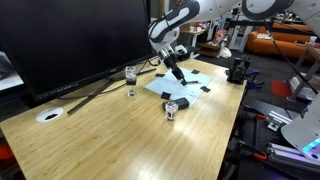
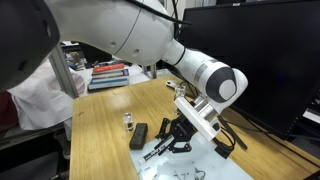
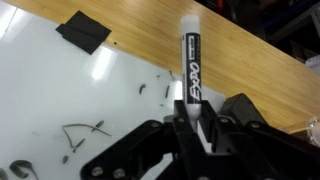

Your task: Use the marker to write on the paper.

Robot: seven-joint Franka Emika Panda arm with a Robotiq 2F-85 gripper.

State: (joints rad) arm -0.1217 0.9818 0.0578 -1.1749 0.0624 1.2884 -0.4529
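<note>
Big wood table (image 1: 120,140), light brown, w/ long plank lines; it shows in both exterior views. Right behind the table stands a huge black screen (image 1: 70,40), all dark. Past the table's far end there's an orange thing (image 1: 290,42), maybe a seat, can't tell. In an exterior view a white cloth (image 2: 35,100) hangs beside the table, & a stack of flat stuff (image 2: 110,75) sits just behind the table's edge. Light is bright & even, w/ a soft shine on the table top.

Smooth wooden table (image 1: 120,140), sleek white paper (image 3: 60,90), plastic marker (image 3: 192,65)
</note>
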